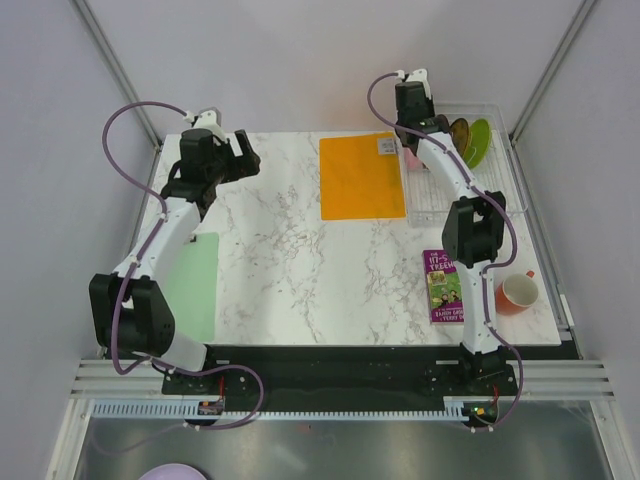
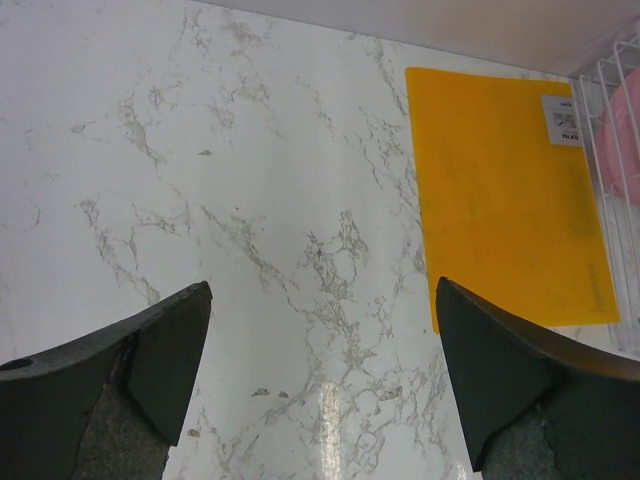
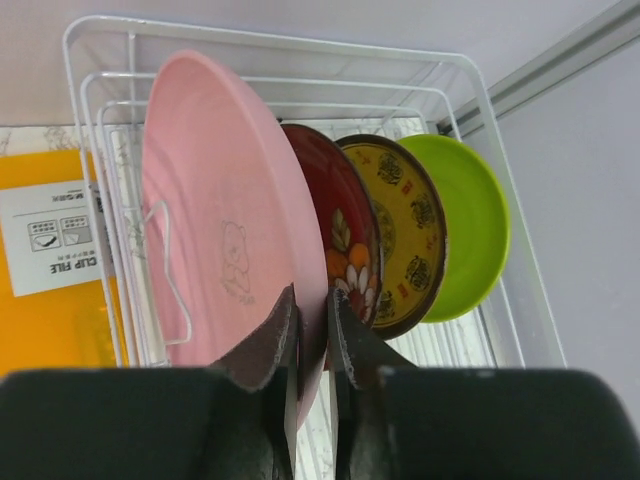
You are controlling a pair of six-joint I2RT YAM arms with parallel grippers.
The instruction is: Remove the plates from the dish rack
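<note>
My right gripper pinches the pink plate by its rim to lift it from the dish rack, while my left gripper hangs open.

On orange mat, white label — "CLIP FILE", upside down.

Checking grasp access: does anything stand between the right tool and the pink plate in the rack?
Nothing visible does. The right tool grips the pink round plate at its rim. The dark red patterned round plate stands close behind it.
</note>
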